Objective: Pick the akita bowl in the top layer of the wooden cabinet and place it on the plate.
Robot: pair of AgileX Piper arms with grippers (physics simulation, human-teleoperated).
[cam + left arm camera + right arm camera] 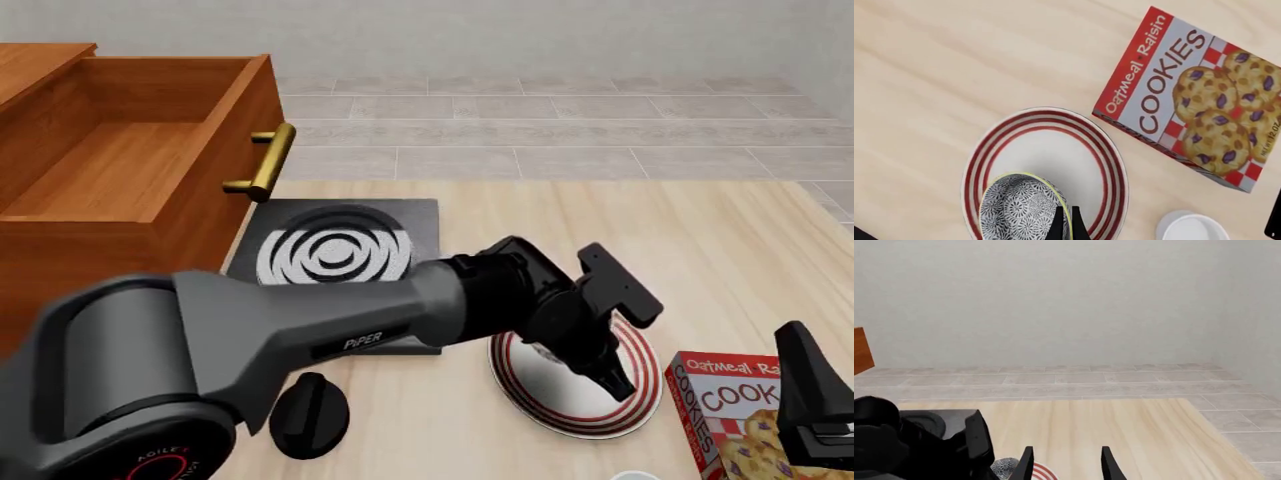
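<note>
The akita bowl (1017,210), net-patterned with a pale rim, hangs over the left part of the red-ringed plate (1054,145). My left gripper (1066,216) is shut on its rim, with one finger inside and one outside. In the front view the left gripper (611,374) reaches over the plate (587,410) and its wrist hides the bowl. Whether the bowl touches the plate I cannot tell. The wooden cabinet (80,235) stands at the left with its top layer (120,165) pulled out and nothing showing inside. My right gripper (1067,465) is open and holds nothing; it waits at the right (803,350).
An oatmeal raisin cookies box (1194,95) lies right of the plate, close to the right gripper (734,410). A black stove (340,250) with grey rings sits in front of the cabinet, a black knob (310,410) nearer. A white round object (1191,227) lies by the plate.
</note>
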